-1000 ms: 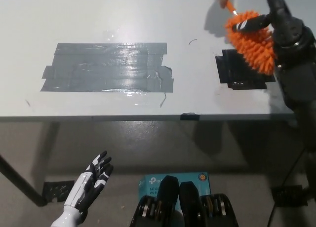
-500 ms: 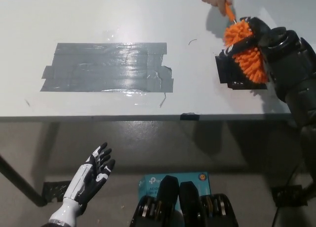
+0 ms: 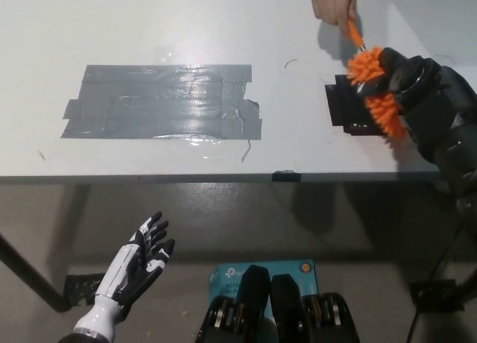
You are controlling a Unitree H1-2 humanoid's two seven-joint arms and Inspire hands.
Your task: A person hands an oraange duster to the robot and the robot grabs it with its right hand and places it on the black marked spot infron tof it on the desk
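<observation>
duster [image 3: 376,89] lower, over black mark [image 3: 350,108]

A light grey desk [image 3: 149,22] fills the upper part of the head view, its near edge running straight across the middle. A broad patch of overlapping grey tape strips [image 3: 164,102] is stuck flat on the top, left of centre and a little back from the near edge. Toward the right end lies a smaller black marked spot [image 3: 350,110], partly covered. A short dark curved mark [image 3: 291,62] shows on the surface between the two.
</observation>
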